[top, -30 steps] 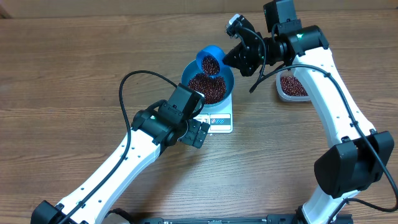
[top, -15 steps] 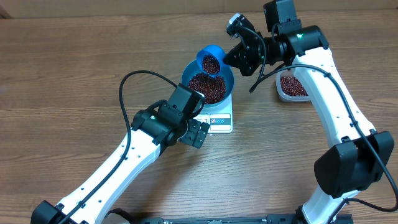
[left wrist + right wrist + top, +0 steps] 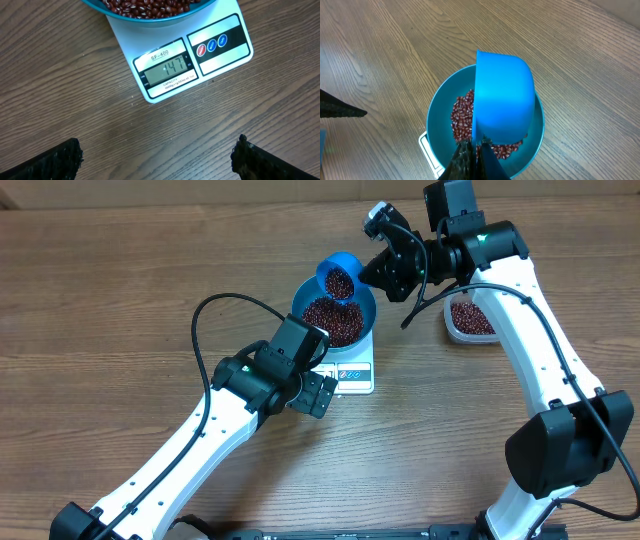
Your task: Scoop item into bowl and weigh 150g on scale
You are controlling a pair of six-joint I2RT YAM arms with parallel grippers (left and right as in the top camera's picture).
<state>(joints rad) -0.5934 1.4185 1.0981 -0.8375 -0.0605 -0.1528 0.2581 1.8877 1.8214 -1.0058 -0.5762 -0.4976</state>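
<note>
The blue bowl [image 3: 340, 312] sits on the white scale [image 3: 352, 372] and holds a heap of dark red-brown beans [image 3: 334, 320]. My right gripper [image 3: 372, 272] is shut on the handle of a small blue scoop [image 3: 338, 278], tilted over the bowl's far rim with beans inside it. From the right wrist, the scoop [image 3: 503, 97] hangs over the bowl [image 3: 440, 117], gripper [image 3: 476, 148] shut on its handle. My left gripper [image 3: 157, 155] stands open over bare wood just in front of the scale [image 3: 210, 60], whose display [image 3: 167, 67] reads 147.
A clear plastic tub [image 3: 470, 318] with more beans stands to the right of the scale, under my right arm. My left arm [image 3: 200, 440] lies across the near left of the table, its black cable [image 3: 215, 305] looping left of the bowl.
</note>
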